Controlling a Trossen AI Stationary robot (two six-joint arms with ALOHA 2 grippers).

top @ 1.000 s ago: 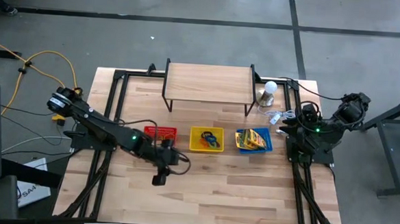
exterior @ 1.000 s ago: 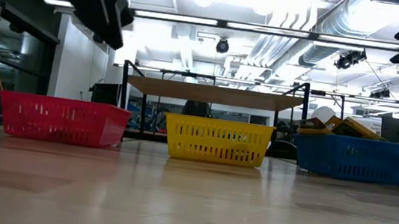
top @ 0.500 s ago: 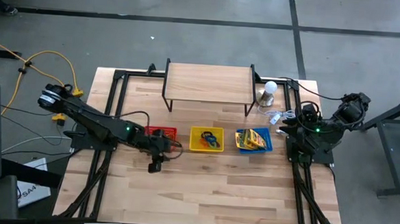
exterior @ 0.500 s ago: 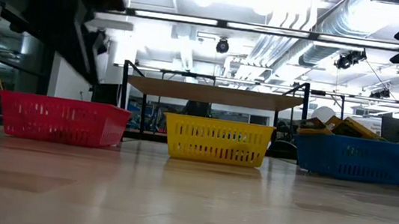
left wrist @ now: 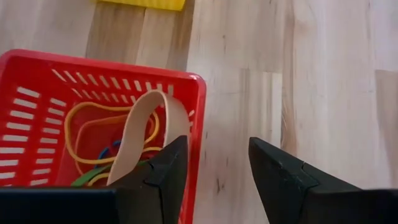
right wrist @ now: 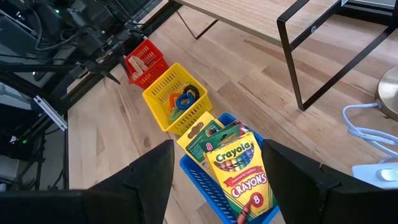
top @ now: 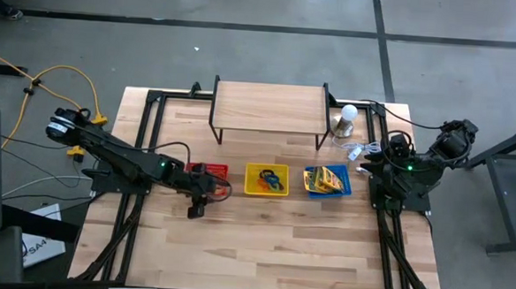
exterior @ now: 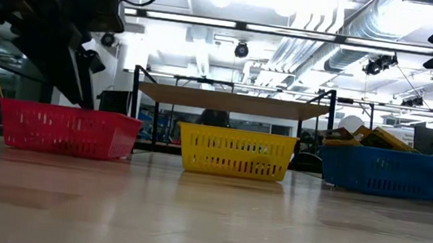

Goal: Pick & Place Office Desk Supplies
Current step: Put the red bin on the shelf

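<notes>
My left gripper (left wrist: 217, 146) is open over the near right corner of the red basket (left wrist: 74, 124), pointing down; it also shows in the high view (top: 200, 195) and the low view (exterior: 81, 94). A wide tan rubber band (left wrist: 146, 134) stands looped in the basket beside one finger, over thin orange, blue and green bands (left wrist: 93, 140). The yellow basket (top: 266, 179) holds coloured rings (right wrist: 184, 99). The blue basket (top: 328, 181) holds crayon boxes (right wrist: 239, 165). My right gripper (right wrist: 217, 180) is open and waits at the table's right side (top: 390, 156). My left gripper stands open with nothing between its fingers. The tan band's lower end (left wrist: 124, 177) passes behind the outer side of one finger (left wrist: 165, 168); I cannot tell whether they touch.
A wooden riser on a black frame (top: 269, 110) stands at the far middle. A white bulb on a metal base (top: 346, 119) and a tangle of white wire (top: 359, 152) lie at the far right. Bare wood lies along the near half of the table (top: 270, 242).
My left gripper has gone toward the table's left and far edges and down, from over the bare wood to the red basket's near right corner.
</notes>
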